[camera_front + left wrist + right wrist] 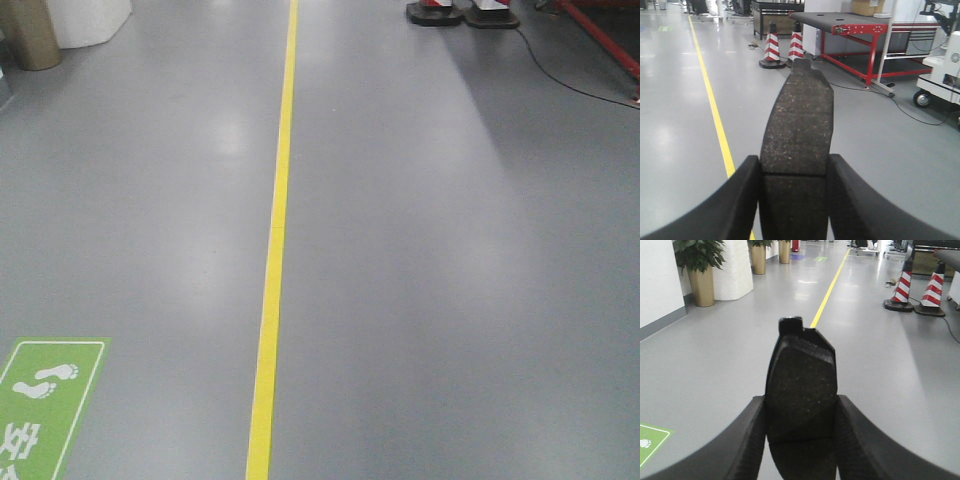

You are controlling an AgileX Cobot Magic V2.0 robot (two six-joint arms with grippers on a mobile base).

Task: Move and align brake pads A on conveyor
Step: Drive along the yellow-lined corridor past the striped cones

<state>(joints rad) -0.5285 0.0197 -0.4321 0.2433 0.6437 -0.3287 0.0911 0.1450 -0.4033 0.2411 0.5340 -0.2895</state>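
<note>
The left gripper (pixel 795 172) is clenched on a flat, curved oblong dark-grey brake pad (pixel 797 120) with a speckled, gritty face. Its two black textured fingers (pixel 740 200) press on the pad's long edges, one on each side. The pad sticks straight out ahead of the jaws, a thin groove crosses it level with the fingertips, and a small black tab caps its far end.

Left of these jaws, a yellow painted floor line (pixel 715 110) runs away over the glossy grey floor (pixel 670 150). Just past the pad's tip stand two red-and-white striped traffic cones (pixel 771 47). Ahead and to the right of the jaws, well apart from them, is the conveyor (pixel 840 19), a dark charcoal belt on a red steel frame. At the far right stands a white wheeled cart (pixel 945 65).

The right gripper (pixel 800 410) is likewise clamped on a second brake pad (pixel 800 385), dark grey and curved, held by its long edges and pointing straight ahead of the jaws, with a black tab at its tip.

Low and left of these jaws lies the corner of a green floor sticker (pixel 647 440). Far ahead on the left stand leafy plants in tall gold pots (pixel 702 285). The yellow line (pixel 827 290) runs away from behind the pad's tip. The striped cones (pixel 899 287) stand ahead and to the right.

The front-facing view shows mostly grey floor, with the green sticker and its white footprints at lower left and the yellow line up the middle.
</note>
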